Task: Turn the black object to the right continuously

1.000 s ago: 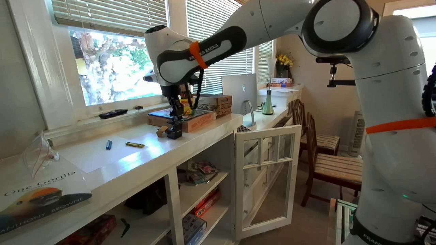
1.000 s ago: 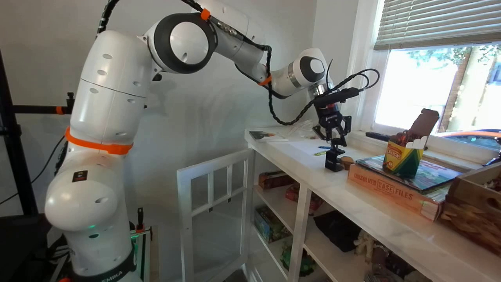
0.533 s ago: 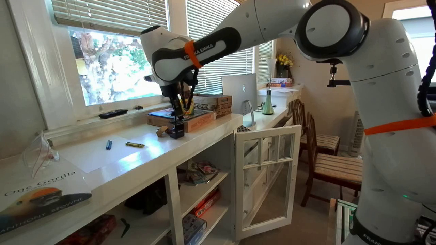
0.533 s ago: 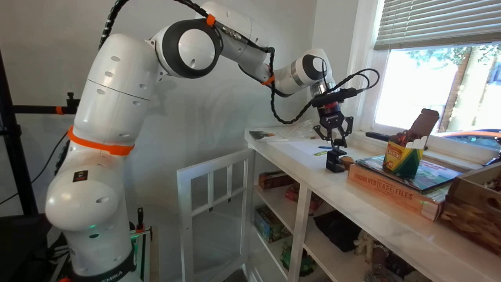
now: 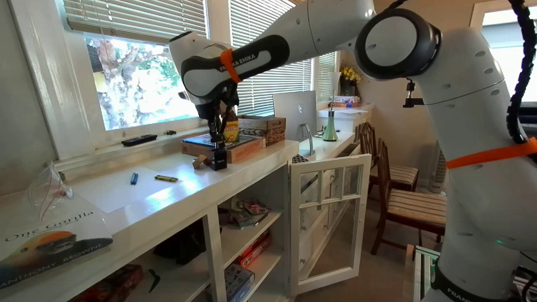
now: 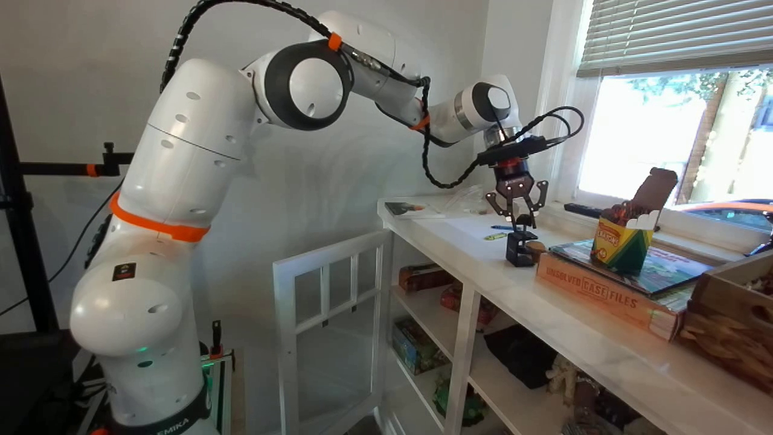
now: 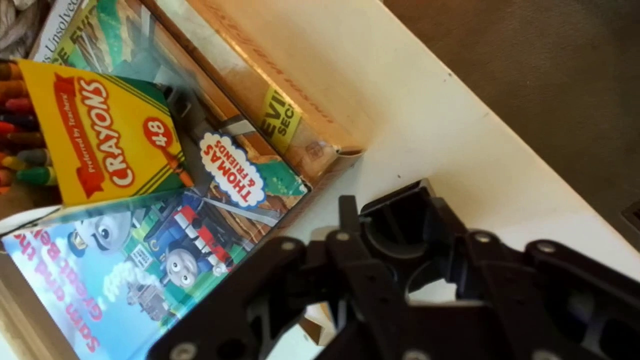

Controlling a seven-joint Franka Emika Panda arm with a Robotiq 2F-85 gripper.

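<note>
While it stands upright on the white counter (image 7: 480,145), near the front edge, the black object (image 6: 520,249) shows a changed face: over the last second it has turned and shifted slightly in both exterior views. The gripper (image 6: 523,223) is clenched on its upper part and has rotated with it. The arm (image 6: 314,87) has also changed pose. Assessment: the turn is in progress and the grip appears sound; whether it runs rightward cannot be confirmed from these angles. A small brown piece (image 6: 536,247) lies just beside the object; contact cannot be determined. The game box (image 6: 598,291) lies near, with the crayon box (image 6: 625,241) stacked above; neither shows displacement. Judged risk: continued turning may drag the object against the brown piece or toward the edge. Remaining wrist travel should be watched.
</note>
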